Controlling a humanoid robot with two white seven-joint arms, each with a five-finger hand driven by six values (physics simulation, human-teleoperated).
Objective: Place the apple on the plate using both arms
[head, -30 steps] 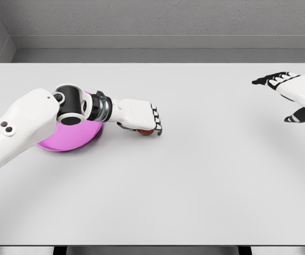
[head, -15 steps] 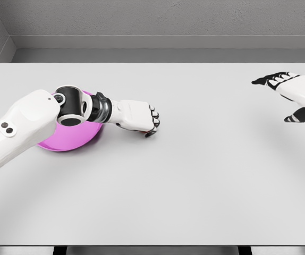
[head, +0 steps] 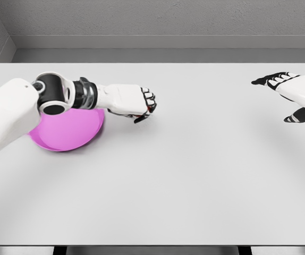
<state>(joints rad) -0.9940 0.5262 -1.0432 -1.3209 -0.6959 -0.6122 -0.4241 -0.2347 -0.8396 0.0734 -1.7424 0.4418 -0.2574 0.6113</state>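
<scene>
Apple point(head: 150, 108) nearly hidden inside curled left hand point(head: 134, 102), only a red sliver seen; orientation cannot be told. Hand held just right of pink plate point(head: 67, 133). Right hand point(head: 296, 95) spread, far right.

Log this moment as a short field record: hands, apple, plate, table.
left hand: fingers curled around something reddish, apparently the apple, just right of the plate
apple: almost fully hidden in the left hand, only a red sliver shows
plate: pink, on the table's left, partly under the left arm, nothing visible on it
right hand: open, at far right, holds nothing
table: white
</scene>
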